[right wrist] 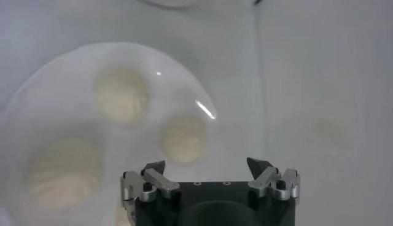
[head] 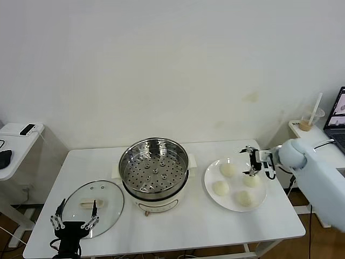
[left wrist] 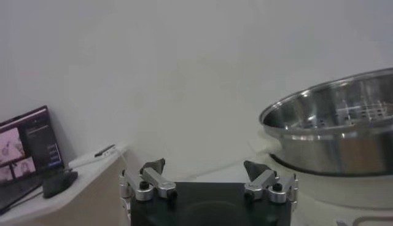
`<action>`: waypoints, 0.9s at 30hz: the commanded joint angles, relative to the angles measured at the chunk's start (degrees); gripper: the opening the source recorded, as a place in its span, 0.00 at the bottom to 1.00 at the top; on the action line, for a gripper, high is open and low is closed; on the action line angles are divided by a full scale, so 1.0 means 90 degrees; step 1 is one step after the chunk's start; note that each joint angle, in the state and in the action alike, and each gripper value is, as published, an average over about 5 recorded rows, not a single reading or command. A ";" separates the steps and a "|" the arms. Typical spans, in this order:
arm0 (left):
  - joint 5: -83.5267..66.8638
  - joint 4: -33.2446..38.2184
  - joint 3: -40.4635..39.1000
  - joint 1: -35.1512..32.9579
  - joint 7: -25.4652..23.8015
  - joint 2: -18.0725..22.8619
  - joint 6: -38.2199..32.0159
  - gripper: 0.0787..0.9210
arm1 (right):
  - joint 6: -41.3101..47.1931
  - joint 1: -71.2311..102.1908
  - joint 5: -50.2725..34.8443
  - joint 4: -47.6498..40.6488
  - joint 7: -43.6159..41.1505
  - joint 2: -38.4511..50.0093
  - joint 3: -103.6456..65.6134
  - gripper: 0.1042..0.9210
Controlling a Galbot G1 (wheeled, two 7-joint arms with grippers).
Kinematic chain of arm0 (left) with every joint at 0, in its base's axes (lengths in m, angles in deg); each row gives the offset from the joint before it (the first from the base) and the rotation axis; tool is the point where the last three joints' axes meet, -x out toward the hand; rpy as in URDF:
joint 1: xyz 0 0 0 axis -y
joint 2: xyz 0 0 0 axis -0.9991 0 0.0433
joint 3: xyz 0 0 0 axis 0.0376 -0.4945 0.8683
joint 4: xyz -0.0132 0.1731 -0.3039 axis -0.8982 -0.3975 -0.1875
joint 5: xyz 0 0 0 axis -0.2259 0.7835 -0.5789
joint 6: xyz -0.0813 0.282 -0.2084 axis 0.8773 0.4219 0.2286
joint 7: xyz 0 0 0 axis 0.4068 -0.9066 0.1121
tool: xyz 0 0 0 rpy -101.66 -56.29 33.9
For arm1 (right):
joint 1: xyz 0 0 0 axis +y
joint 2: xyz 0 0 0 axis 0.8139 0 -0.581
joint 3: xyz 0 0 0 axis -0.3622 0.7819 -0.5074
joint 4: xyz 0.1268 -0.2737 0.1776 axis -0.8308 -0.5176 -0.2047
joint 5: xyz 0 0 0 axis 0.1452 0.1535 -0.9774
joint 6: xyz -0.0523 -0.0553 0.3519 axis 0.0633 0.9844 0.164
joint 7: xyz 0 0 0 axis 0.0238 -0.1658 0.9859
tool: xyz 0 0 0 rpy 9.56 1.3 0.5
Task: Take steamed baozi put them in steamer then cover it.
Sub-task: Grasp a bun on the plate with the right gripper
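Note:
The steamer (head: 154, 168), a shiny perforated basket on a white pot base, stands open at the table's middle. The cover (head: 91, 208), clear glass with a cream handle, lies flat on the table to its left. Four baozi lie on a white plate (head: 211, 175) at the right: one at the back (head: 228, 169), one at the right (head: 252, 181), one at the left (head: 220, 188), one in front (head: 245, 198). My right gripper (head: 252, 162) is open and empty, just above the plate's far right part; its wrist view shows three baozi, the closest one (right wrist: 184, 138) just ahead of it. My left gripper (head: 74, 219) is open and empty at the cover's front edge.
A white side table (head: 16, 135) with black items stands at the far left. At the right, a side table holds a drink cup with a straw (head: 311, 118) and a laptop (head: 338, 110). The steamer's rim (left wrist: 338, 116) shows in the left wrist view.

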 commanded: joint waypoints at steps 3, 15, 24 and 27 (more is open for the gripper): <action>-0.0105 -0.0019 0.0178 0.0158 -0.0018 -0.0029 0.0070 0.88 | 0.0010 -0.1291 0.0077 -0.1569 -0.0649 -0.0783 0.1492 0.88; -0.0169 -0.0053 0.0390 0.0134 -0.0063 -0.0032 0.0056 0.88 | 0.0047 -0.1177 0.0634 -0.2438 -0.0212 -0.1797 0.1409 0.88; -0.0169 -0.0088 0.0431 0.0168 -0.0072 -0.0033 0.0046 0.88 | 0.0031 -0.1076 0.0917 -0.2811 -0.0006 -0.2068 0.1217 0.88; -0.0168 -0.0103 0.0436 0.0172 -0.0074 -0.0038 0.0045 0.88 | 0.0037 -0.1072 0.0980 -0.2925 0.0022 -0.2133 0.1161 0.88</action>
